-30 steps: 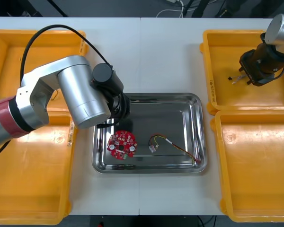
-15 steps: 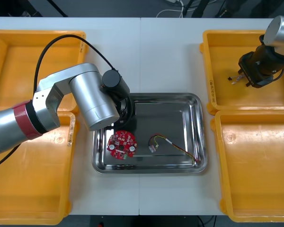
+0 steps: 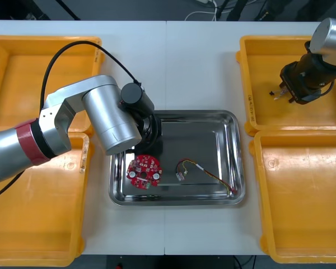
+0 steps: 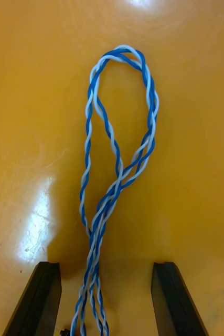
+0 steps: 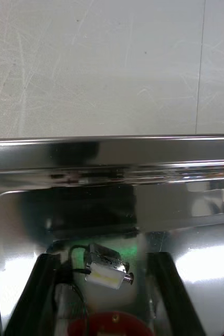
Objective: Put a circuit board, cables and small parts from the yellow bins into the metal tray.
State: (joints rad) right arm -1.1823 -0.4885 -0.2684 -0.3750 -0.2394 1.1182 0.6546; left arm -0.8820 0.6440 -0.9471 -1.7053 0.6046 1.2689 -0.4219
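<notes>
Fingers of my right gripper (image 4: 106,269) stand spread astride the twisted blue and white cable (image 4: 119,157), looped in the yellow bin (image 3: 257,61) right of the metal tray (image 3: 196,137), placed to pinch it. My left gripper (image 5: 102,257) hangs spread over the tray's left end. A small metal part (image 5: 107,263) lies loose between its fingers beside the round red circuit board (image 3: 144,171); I judge it set down.

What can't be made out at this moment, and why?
Front view: the silver left arm hides the shiny metal tray's far left corner and the left tool there.
Right wrist view: the twisted blue and white cable's ends run off the edge between the right tool's open fingers.
Left wrist view: the edge cuts off most of the round red circuit board.
</notes>
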